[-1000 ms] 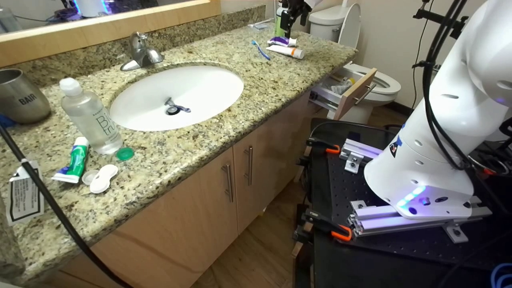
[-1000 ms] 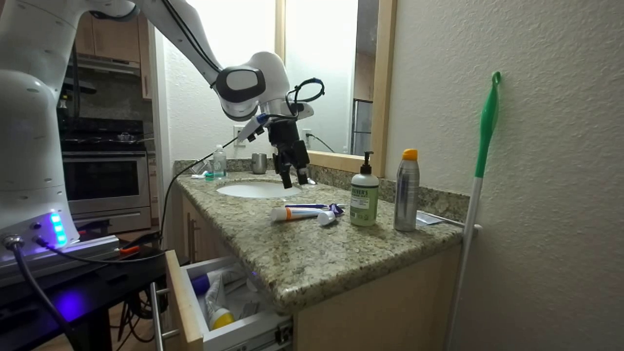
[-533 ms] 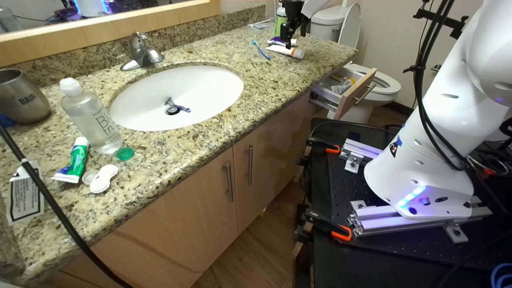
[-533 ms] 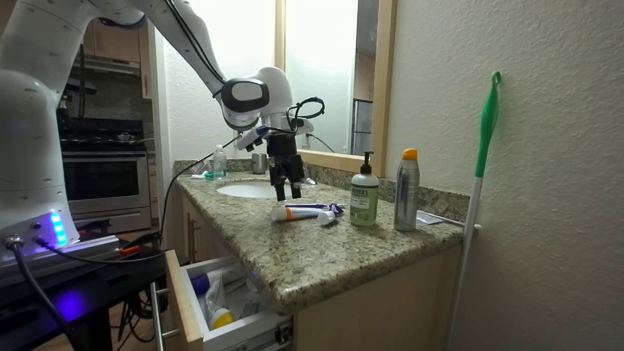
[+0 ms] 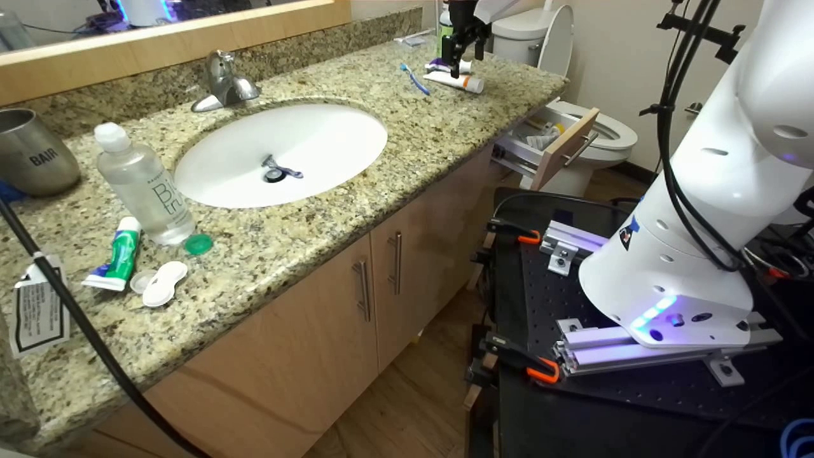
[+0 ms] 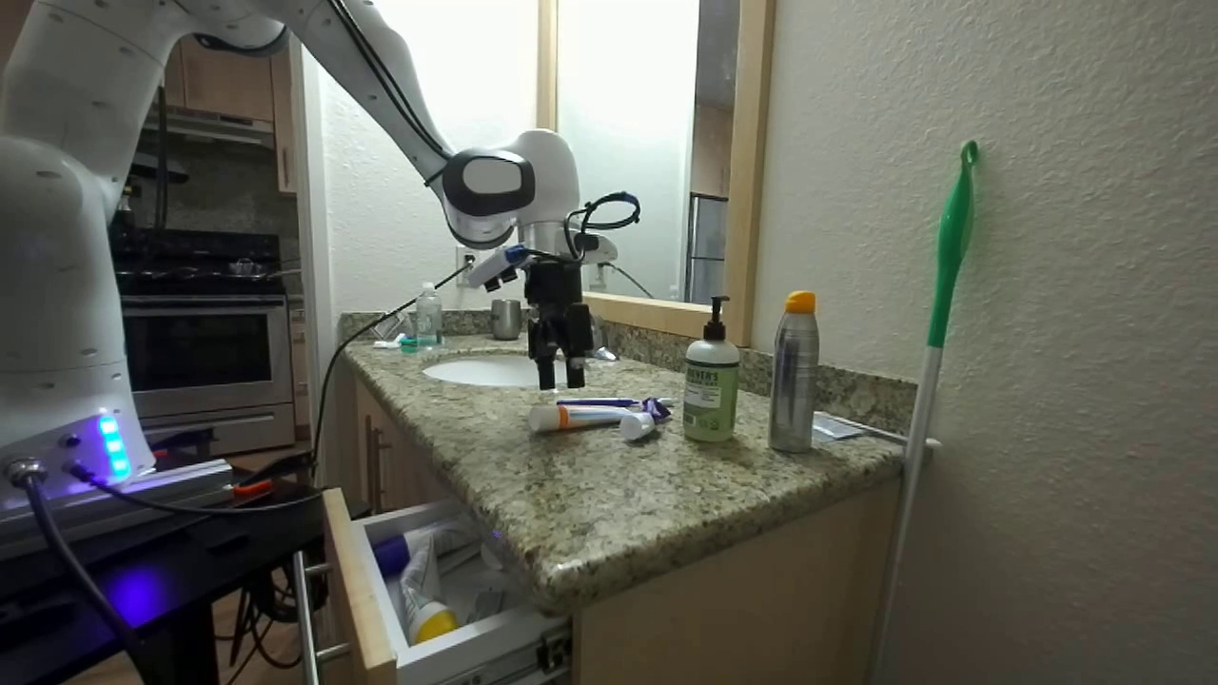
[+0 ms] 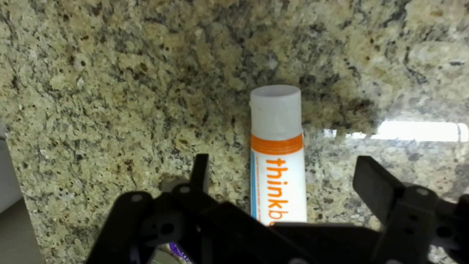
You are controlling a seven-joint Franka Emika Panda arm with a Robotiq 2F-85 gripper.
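White Franka Panda arm (image 6: 388, 90) stood outstretched, bent downward at wrist (image 6: 552, 176); black Robotiq gripper (image 6: 561, 382) pointed down, fingers (image 7: 379, 187) wide apart.

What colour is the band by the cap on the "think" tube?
Orange; the band shows best in the wrist view.

- In an exterior view, the end effector (image 5: 467, 62), fingers parted, hangs over the far end of the surface (image 5: 432, 130).
- A white tube (image 5: 446, 79) and purple tube (image 5: 439, 64) lie there, near a blue toothbrush (image 5: 416, 81).
- A drawer (image 5: 566, 150) juts out below the front edge, near the far corner.
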